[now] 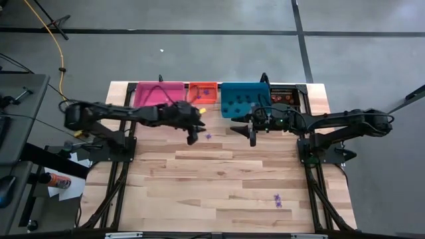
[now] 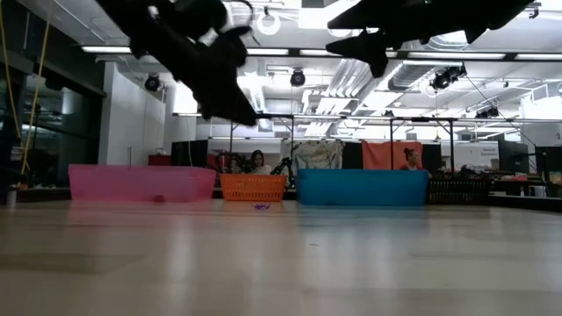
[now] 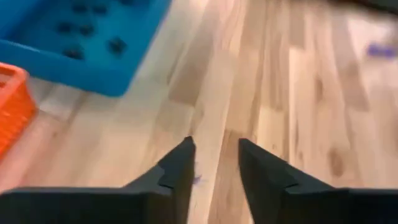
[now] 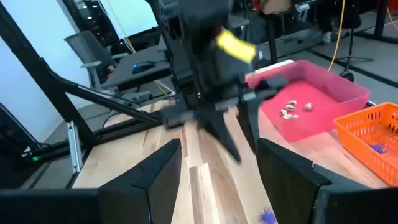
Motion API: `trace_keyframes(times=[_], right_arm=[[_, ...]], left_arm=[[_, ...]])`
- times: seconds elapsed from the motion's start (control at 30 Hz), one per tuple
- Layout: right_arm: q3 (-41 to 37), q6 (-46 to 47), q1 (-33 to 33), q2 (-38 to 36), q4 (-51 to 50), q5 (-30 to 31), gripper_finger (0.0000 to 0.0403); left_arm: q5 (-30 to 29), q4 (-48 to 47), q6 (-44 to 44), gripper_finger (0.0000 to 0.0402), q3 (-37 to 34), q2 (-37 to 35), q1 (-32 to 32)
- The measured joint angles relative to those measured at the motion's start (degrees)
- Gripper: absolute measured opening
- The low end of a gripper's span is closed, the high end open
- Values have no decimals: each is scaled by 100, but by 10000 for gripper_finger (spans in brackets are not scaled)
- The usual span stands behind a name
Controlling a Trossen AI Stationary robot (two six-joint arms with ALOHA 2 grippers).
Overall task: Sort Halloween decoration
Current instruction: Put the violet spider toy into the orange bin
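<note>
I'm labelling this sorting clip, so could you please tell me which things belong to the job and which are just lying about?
Job:
purple trinket near left pincer
purple trinket near table front
pink bin
orange bin
blue bin
black bin

Lying about:
yellow cable
papers

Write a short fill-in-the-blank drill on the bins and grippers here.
1. The bin between the pink bin and the blue bin is ____.
2. The pale trinkets lie in the ____ bin.
3. The right gripper has its fingers ____.
4. The left gripper hangs near a ____ trinket.

Missing: orange; pink; open; purple
</note>
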Motion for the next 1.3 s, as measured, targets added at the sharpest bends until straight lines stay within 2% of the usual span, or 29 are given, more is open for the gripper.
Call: trace_keyframes(times=[0.17,0.3,0.53,0.77,0.9,1.1,1.3], right_arm=[[0,106,0,0,-3,31,203],[0,109,0,0,-2,38,203],[2,95,0,2,-3,265,203],[4,95,0,2,-20,350,203],[4,95,0,2,-51,350,203],[4,-18,0,2,-120,352,203],[7,-58,0,2,-247,352,203]], left_arm=[[-171,28,30,165,277,894,-75],[-555,4,16,189,376,1476,-59],[-670,501,25,195,425,2190,-63],[-438,671,20,192,448,2723,-63],[-542,659,28,158,456,2846,-128],[-273,660,-168,21,441,2727,-100],[-151,364,189,4,378,2095,-102]])
